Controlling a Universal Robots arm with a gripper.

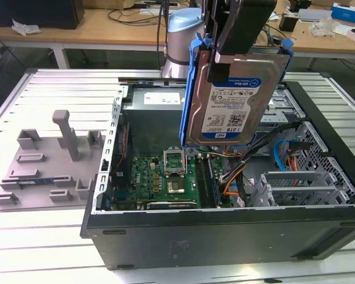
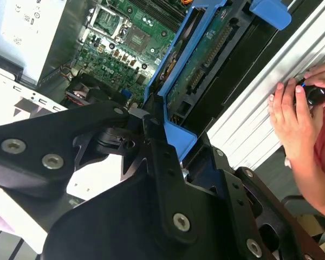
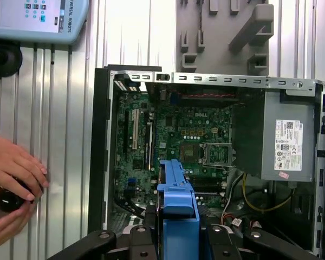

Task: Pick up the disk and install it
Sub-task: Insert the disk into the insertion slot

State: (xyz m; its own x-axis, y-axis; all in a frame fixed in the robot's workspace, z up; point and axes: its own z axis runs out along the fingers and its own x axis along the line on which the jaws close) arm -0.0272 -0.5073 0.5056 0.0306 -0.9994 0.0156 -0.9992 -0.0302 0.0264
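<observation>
**Disk held over the open case**

We are holding the disk (image 1: 234, 97) in the air above the open computer case (image 1: 225, 236). It is hanging on edge, with its label turned toward the exterior view. The gripper (image 1: 234, 41) is grasping it from above, its jaws clenched across the drive's flat faces.

In our judgement, this step is going well only if we are moving slowly and squaring the drive to its bay. We are also watching that its lower edge is passing clear of the motherboard (image 1: 171, 177) and the loose cables (image 1: 279, 155) at the exterior view's right.

The disk is showing a silver body and a white-and-blue label. A blue plastic carrier is framing its long sides, with tabs jutting out at the top corners. In the second wrist view, its connector edge is lying inside that frame.

A person's hand (image 2: 292, 108) is resting on the ribbed table (image 1: 59, 89) beside the case, and it is covering a small dark object.
</observation>
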